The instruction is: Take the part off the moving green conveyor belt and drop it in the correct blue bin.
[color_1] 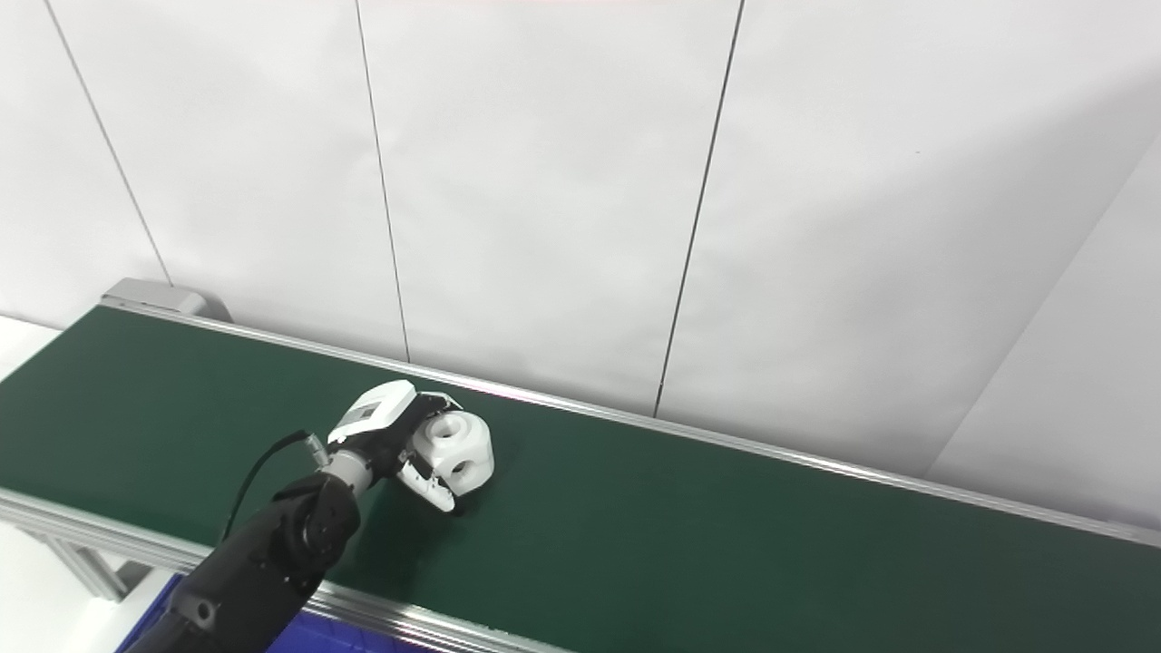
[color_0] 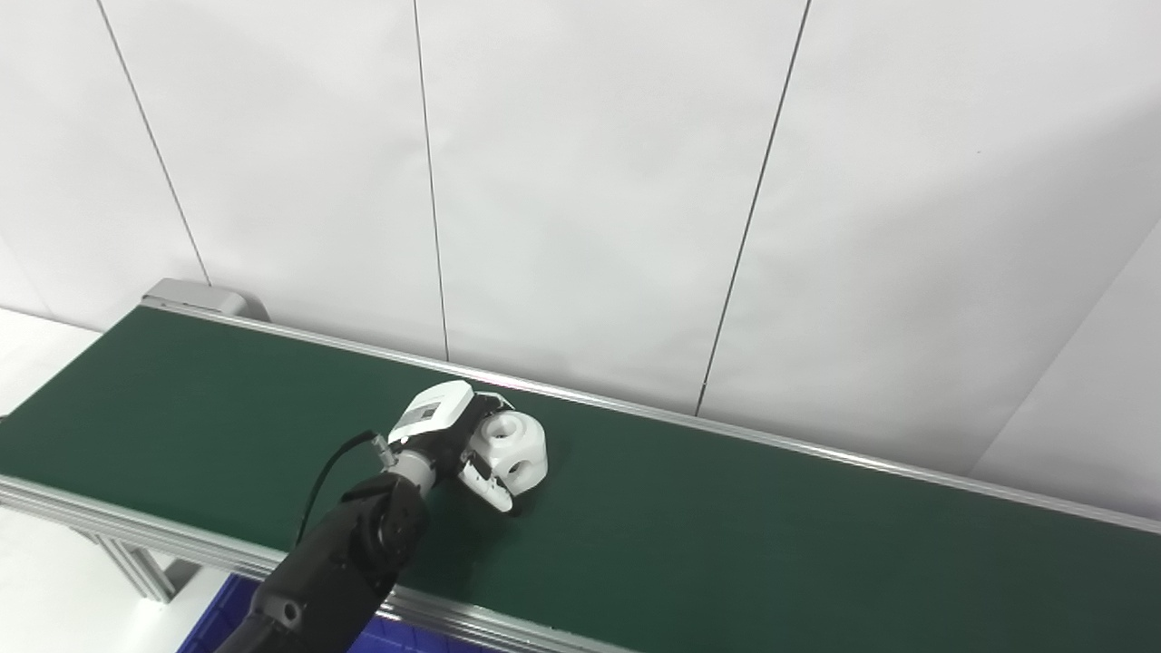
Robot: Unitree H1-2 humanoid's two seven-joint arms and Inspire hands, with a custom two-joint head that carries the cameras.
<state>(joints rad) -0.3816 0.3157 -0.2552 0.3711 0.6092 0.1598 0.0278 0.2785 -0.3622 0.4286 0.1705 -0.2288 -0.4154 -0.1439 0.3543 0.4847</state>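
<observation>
I see the left hand (color_0: 453, 435) out over the green conveyor belt (color_0: 726, 526), fingers (color_0: 485, 481) curled around the white part (color_0: 512, 449), which sits on the belt. A blue bin (color_0: 222, 617) shows below the belt's near rail. Right hand out of frame.

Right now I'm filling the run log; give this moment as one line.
left hand: closing around white part, grasp unconfirmed | part: on green belt | right hand: out of view | blue bin: below belt's near edge
</observation>
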